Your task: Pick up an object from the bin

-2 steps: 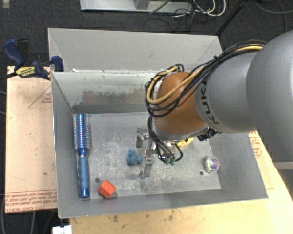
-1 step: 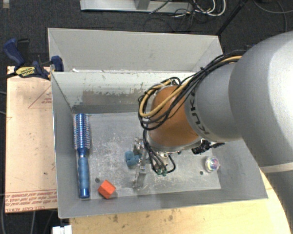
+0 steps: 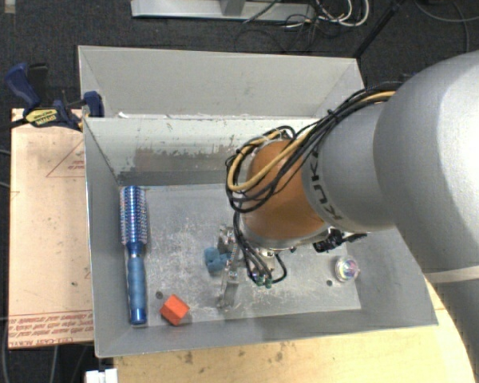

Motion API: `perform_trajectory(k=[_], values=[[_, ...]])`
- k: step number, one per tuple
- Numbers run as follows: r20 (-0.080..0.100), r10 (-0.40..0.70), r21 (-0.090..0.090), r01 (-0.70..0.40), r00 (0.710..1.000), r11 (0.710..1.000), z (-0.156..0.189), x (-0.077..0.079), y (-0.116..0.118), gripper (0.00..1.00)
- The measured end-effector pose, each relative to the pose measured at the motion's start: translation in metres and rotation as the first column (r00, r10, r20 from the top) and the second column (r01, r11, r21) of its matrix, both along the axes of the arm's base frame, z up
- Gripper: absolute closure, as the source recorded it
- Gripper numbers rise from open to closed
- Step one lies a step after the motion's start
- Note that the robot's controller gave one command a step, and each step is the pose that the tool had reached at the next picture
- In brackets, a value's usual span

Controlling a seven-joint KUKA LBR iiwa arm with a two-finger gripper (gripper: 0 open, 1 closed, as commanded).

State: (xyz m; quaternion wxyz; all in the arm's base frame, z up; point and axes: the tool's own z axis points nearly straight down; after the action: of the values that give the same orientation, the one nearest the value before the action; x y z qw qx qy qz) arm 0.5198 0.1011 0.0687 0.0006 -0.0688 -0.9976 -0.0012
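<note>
Claw [image 3: 227, 282] low mid-bin [image 3: 104, 214], beside small blue piece [image 3: 215, 260]; apart or together unclear, arm [image 3: 383, 174] overhangs it.

Hairbrush [image 3: 134, 250] is listed as blue; an orange block [image 3: 174, 310] is noted beside its handle, a pale-blue piece [image 3: 215, 260] farther right.

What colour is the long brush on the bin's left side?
The brush is blue, clearest in the camera view.
</note>
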Motion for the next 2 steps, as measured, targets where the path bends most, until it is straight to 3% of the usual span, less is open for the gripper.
perform_trajectory(k=[1, 2], values=[[0.001, 0.000, 0.001, 0.000, 1.000, 1.000, 0.000, 0.000, 0.000, 1.00], [0.005, 0.000, -0.001, 0.000, 1.000, 1.000, 0.029, 0.001, 0.000, 1.00]])
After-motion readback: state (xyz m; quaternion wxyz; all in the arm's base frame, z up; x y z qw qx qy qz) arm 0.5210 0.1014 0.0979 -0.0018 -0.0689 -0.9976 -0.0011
